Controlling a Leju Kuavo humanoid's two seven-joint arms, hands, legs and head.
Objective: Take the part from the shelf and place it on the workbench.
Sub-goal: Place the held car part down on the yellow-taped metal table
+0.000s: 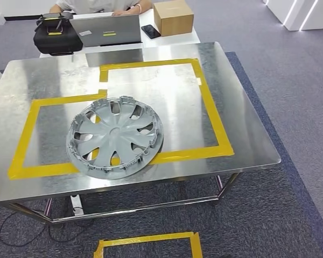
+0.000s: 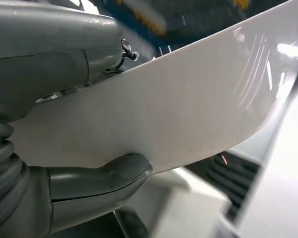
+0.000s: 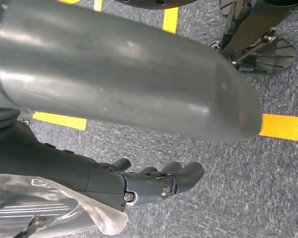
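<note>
From the head camera I see the grey wheel cover (image 1: 115,137) lying flat at the lower left of the metal workbench (image 1: 241,134), overlapping the yellow tape outline (image 1: 210,107), with a black bag (image 1: 57,33), a laptop (image 1: 111,29), a phone (image 1: 151,31) and a cardboard box (image 1: 173,16) lined up along the top of the frame in front of a seated person (image 1: 99,5). On the left wrist camera my left hand (image 2: 65,124) has its thumb (image 2: 102,181) against the edge of a white curved panel (image 2: 185,109) and another finger on its far face, so I read it as grasping that panel. On the right wrist camera my right hand (image 3: 147,181) hangs over grey carpet (image 3: 215,198) crossed by yellow floor tape (image 3: 286,126), its fingers loosely bent, apart and holding nothing
</note>
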